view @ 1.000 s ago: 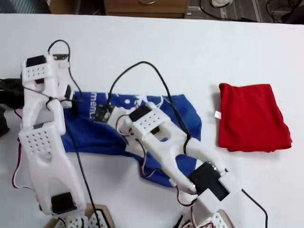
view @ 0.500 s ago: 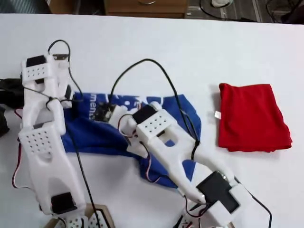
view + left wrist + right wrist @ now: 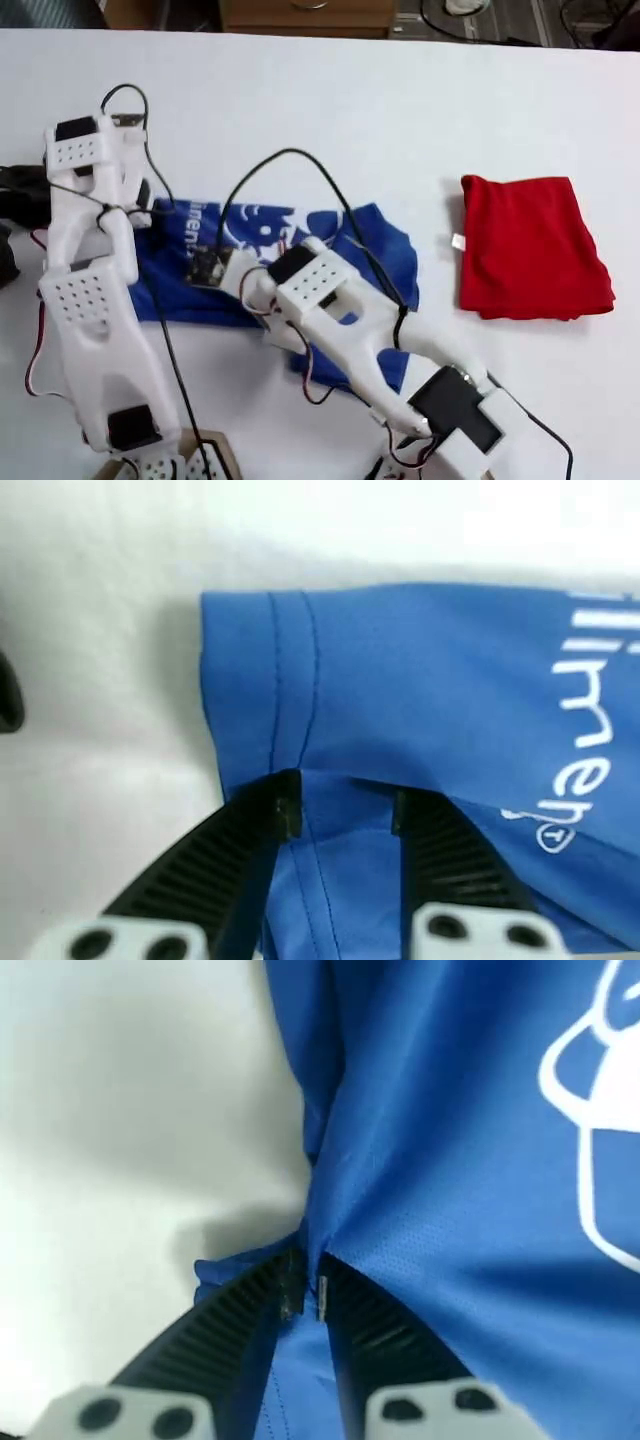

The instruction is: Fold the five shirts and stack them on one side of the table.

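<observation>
A blue shirt (image 3: 370, 250) with white print lies crumpled across the middle of the table, between both arms. My right gripper (image 3: 205, 268) is low over its near-left part; in the right wrist view the gripper (image 3: 305, 1295) is shut, pinching a ridge of blue cloth (image 3: 450, 1160). My left gripper (image 3: 150, 215) sits at the shirt's left end. The left wrist view shows that gripper (image 3: 345, 815) open, its fingers astride the stitched hem of the blue shirt (image 3: 420, 680), the cloth smooth between them. A folded red shirt (image 3: 530, 250) lies at the right.
The white table (image 3: 350, 100) is bare along its far half. Black cables (image 3: 290, 160) loop over the blue shirt from the right arm. Dark objects (image 3: 15, 195) sit at the left edge. Wooden furniture stands beyond the far edge.
My right gripper has pulled back toward the near side with the blue cloth in it, and more white print now shows. The left arm and the red shirt have not moved.
</observation>
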